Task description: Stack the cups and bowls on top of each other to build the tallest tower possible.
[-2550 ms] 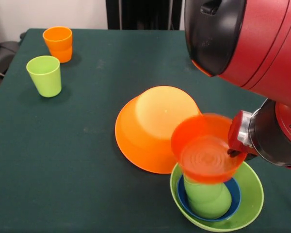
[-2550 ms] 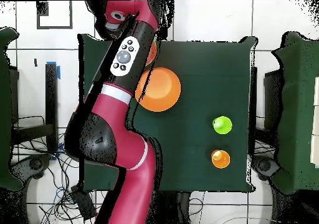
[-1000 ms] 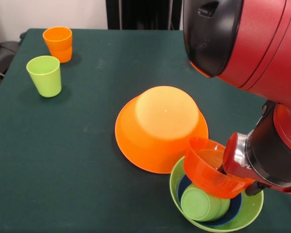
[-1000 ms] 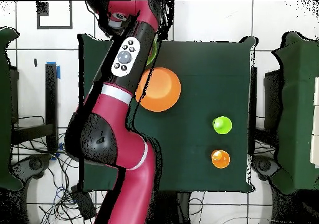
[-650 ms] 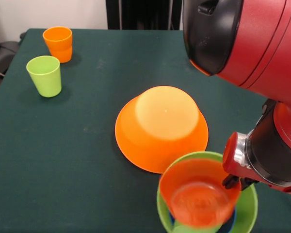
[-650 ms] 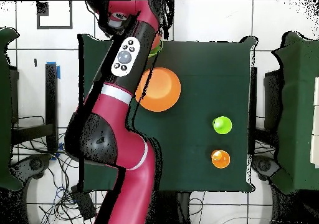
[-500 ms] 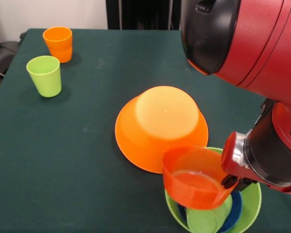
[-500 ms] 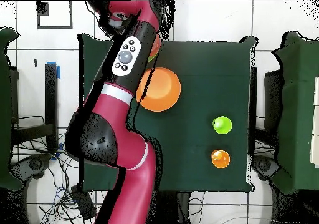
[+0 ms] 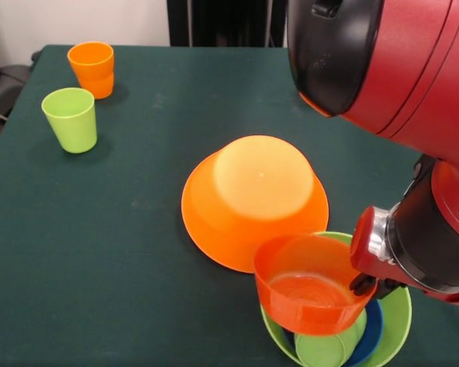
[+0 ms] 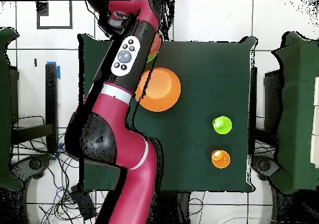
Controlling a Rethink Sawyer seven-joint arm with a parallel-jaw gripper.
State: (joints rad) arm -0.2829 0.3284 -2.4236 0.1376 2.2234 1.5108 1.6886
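Front view, left to right. Lime green cup [image 9: 70, 119] and orange cup [image 9: 92, 69] stand upright at the far left of the tabletop [image 9: 122, 229], near each other, well apart from everything else, untouched. Mid-frame: large orange bowl [image 9: 252, 200], upside down, flat base up. Just right of it and nearer the camera: light green bowl [image 9: 398, 315], upright, with the small blue bowl [image 9: 372, 330] nested in it and a green cup [image 9: 326, 345] inside that, apparently mouth down; only its round end shows. Small red-orange bowl [image 9: 309, 284] is held above that nest, mouth up, slightly tilted, overlapping the rim of the large orange bowl in this view. Gripper [image 9: 366, 284] grasps the red-orange bowl at its right rim; dark fingertips show there, and the bowl hangs clear, so it's clamped on it.

Step in hand, as I judge it: seat the red-orange bowl on the green cup. To do well:
- centre the bowl over the cup's flat end before lowering; it looks offset to the left
- level it first, as a one-sided rim pinch tilts it
- lower straight and slow; smooth plastic, cup may slide in the blue bowl
- let go only once it rests, then lift away without dragging the rim.

Overhead view: arm hides the nest.
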